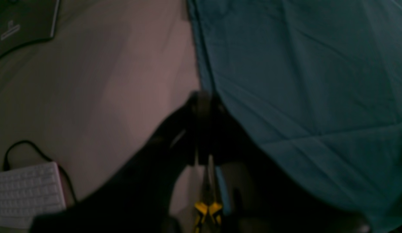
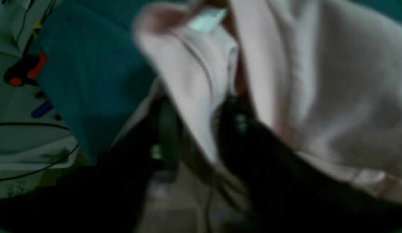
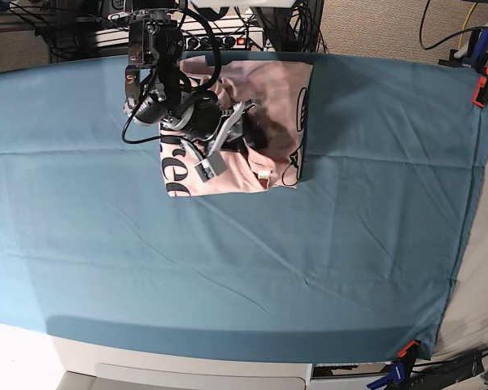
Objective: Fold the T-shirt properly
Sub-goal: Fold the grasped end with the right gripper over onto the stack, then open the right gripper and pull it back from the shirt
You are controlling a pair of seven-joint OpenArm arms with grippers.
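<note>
The pale pink T-shirt (image 3: 268, 89) lies folded into a rough square at the far middle of the teal table cloth (image 3: 228, 268), with black lettering showing along its left and right edges. My right gripper (image 3: 242, 122) hovers well above the shirt's middle. In the right wrist view its two dark fingers (image 2: 236, 126) stand apart, open, with a loose fold of the T-shirt (image 2: 317, 81) hanging between them. My left gripper (image 1: 204, 97) is shut on nothing, above the edge of the table cloth (image 1: 301, 81) and the bare table top. The left arm does not show in the base view.
Orange-and-black clamps (image 3: 481, 81) (image 3: 403, 353) hold the cloth at the right corners. Cables and equipment (image 3: 220, 32) crowd the far edge behind the shirt. Below my left gripper are a white keyboard (image 1: 26, 191), a black cable (image 1: 26, 145) and yellow-handled pliers (image 1: 207, 210).
</note>
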